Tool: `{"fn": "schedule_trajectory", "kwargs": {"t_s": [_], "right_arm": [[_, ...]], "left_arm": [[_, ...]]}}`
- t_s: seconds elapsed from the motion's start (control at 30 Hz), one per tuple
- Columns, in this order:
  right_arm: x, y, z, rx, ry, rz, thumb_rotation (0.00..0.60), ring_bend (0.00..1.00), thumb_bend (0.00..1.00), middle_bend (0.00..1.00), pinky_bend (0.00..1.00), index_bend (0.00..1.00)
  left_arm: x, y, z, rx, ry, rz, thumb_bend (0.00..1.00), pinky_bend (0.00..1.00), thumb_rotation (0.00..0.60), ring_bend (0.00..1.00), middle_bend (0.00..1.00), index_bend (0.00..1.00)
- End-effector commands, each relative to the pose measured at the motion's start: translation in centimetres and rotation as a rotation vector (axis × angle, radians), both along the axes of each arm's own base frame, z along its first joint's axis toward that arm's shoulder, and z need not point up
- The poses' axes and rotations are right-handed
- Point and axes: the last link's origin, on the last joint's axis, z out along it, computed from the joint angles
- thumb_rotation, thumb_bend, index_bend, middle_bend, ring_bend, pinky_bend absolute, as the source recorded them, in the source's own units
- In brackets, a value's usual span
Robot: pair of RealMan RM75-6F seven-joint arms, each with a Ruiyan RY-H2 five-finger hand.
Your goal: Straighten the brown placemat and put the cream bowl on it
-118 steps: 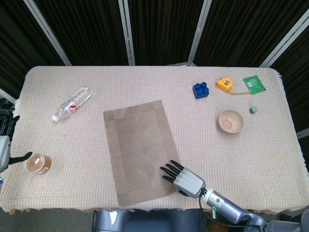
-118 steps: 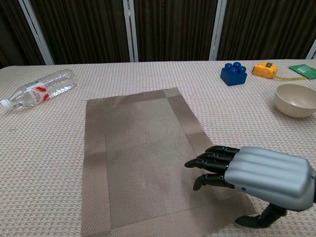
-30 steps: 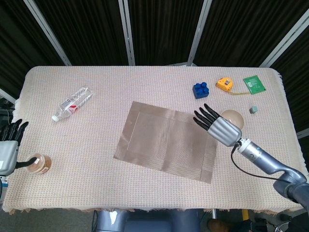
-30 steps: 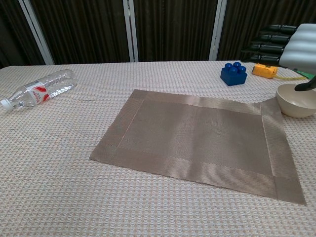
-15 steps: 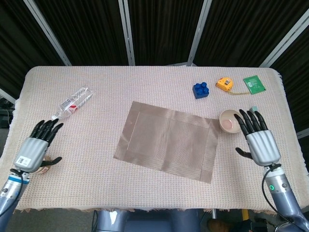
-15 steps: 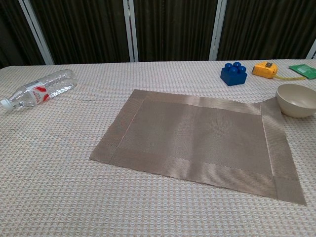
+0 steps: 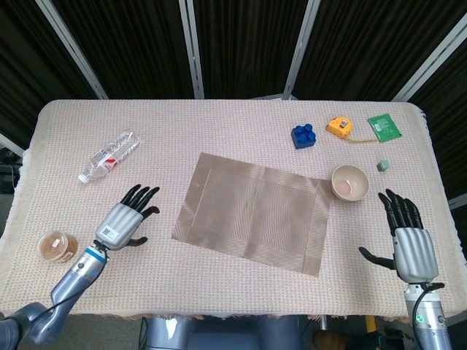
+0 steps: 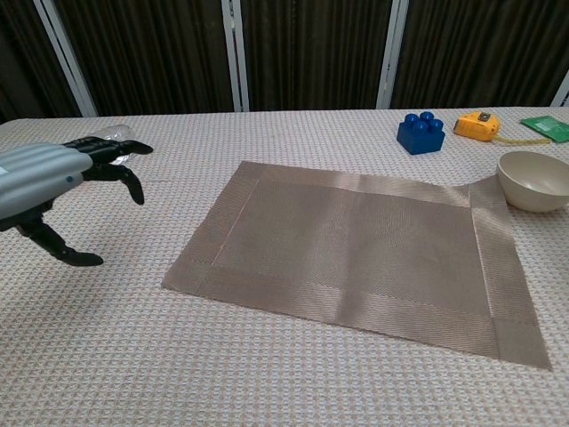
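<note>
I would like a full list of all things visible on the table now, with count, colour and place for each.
placemat: one, brown, middle of the table, lying askew
bowl: one, cream, touching the placemat's far right corner
toy brick: one, blue, far right part of the table
tape measure: one, yellow, right of the brick
flat packet: one, green, far right corner
small block: one, grey, right of the bowl
bottle: one, clear plastic, lying on its side, far left
small jar: one, brownish, near left edge
tablecloth: one, beige, covers the table
left hand: open, holds nothing, left of the placemat
right hand: open, holds nothing, near the right edge
</note>
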Motion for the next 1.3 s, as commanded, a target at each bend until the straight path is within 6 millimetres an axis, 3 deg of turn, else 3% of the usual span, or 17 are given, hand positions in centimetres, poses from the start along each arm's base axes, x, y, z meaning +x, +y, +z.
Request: {"fn": "schedule_trajectory", "kwargs": {"t_s": [0.03,0.2,0.5,0.93,1.3], "right_arm": [[-0.7,-0.2,-0.2,-0.011,0.018,-0.010,0.600,0.00,0.00,0.00,0.00,0.00],[-0.9,-0.3,0.1,-0.017,0.026,-0.015,0.600,0.00,0.00,0.00,0.00,0.00],[-0.7,0.0,0.0,-0.011,0.034,-0.015,0.600,0.00,0.00,0.00,0.00,0.00],[-0.3,0.2,0.1,-0.027,0.031,-0.002,0.600,0.00,0.00,0.00,0.00,0.00],[0.2,0.6,0.3,-0.032,0.013,0.017,0.600,0.00,0.00,0.00,0.00,0.00]], "left_arm": [[0.6,0.8,-2.5,-0.028,0.035,-0.032,0.16,0.00,0.600,0.00,0.00,0.34],[0.5,1.5,-5.1,-0.065,0.040,-0.004,0.18,0.00,0.600,0.00,0.00,0.35],[0.8,1.6,-7.2,-0.096,0.023,-0.006,0.21,0.00,0.600,0.00,0.00,0.35],[1.5,1.7,-8.2,-0.109,0.036,-0.048,0.23,0.00,0.600,0.00,0.00,0.35],[3.1,1.9,-8.7,-0.100,0.016,-0.073,0.41,0.00,0.600,0.00,0.00,0.39]]}}
